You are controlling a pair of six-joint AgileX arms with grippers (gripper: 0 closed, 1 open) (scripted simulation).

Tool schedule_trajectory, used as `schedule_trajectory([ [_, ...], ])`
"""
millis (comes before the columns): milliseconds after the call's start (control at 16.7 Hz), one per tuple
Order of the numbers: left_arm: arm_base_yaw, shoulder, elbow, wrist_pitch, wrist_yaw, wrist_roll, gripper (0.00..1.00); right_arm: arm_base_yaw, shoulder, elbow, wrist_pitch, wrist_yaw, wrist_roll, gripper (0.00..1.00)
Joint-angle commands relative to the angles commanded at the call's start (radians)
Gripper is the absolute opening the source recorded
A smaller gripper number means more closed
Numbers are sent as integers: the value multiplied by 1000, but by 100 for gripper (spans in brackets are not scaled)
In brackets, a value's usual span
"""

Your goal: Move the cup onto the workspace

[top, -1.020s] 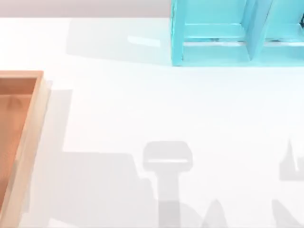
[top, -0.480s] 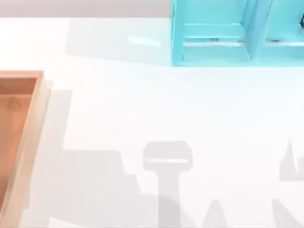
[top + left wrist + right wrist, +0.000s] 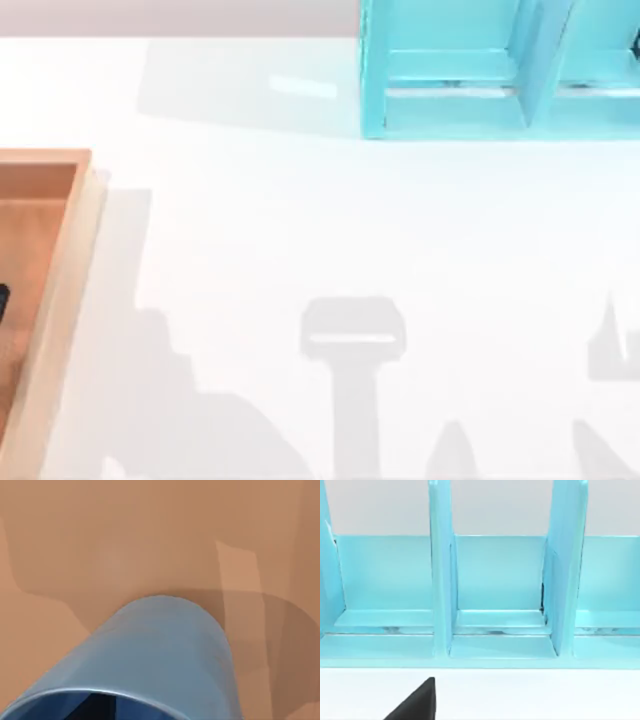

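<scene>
The white desk (image 3: 330, 230), which is the workspace, spans the top view to the right of the wooden tray (image 3: 60, 260) at its left edge. The cup (image 3: 165, 655) lies over the tray floor, directly under the left arm's wrist camera, rim toward it. Left gripper state: cannot tell. The right arm faces the teal shelf (image 3: 490, 595), farther off.

One blue cup (image 3: 165, 655), one orange-brown wooden tray (image 3: 60, 270), one light teal shelf unit (image 3: 450, 95) with three full compartments visible, one white counter (image 3: 350, 230).
</scene>
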Motion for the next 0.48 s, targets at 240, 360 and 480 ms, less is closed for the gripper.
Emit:
schedule_trajectory([
  [240, 0, 4, -8, 9, 0, 0, 100, 0, 0, 0, 0, 0, 0, 100],
  [360, 0, 4, -8, 9, 0, 0, 85, 0, 0, 0, 0, 0, 0, 100],
  [480, 0, 4, -8, 9, 0, 0, 70, 0, 0, 0, 0, 0, 0, 100],
])
